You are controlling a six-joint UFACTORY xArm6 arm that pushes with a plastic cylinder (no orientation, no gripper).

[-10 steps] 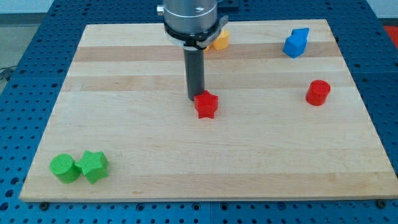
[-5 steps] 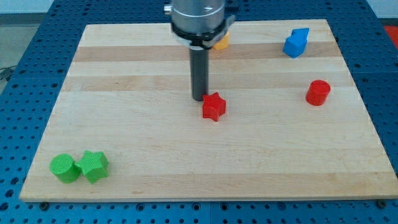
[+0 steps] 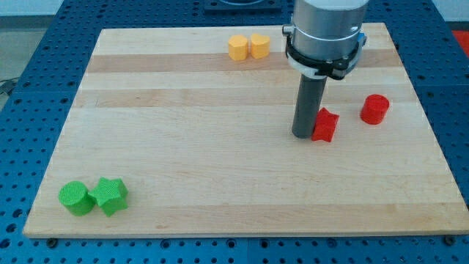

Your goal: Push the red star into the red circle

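Fingers do not exist on this arm: my tip (image 3: 305, 135) grips nothing and simply presses against the left side of the red star (image 3: 325, 125). Largest is the wooden board (image 3: 183, 176) (pale, striped), resting on a blue perforated table (image 3: 22, 88). At the near left corner, a green circle (image 3: 75, 199) touches a green star (image 3: 111, 195). Two yellow blocks (image 3: 248, 47) sit side by side at the far edge. Right of the red star, close but apart, stands the red circle (image 3: 374, 109).
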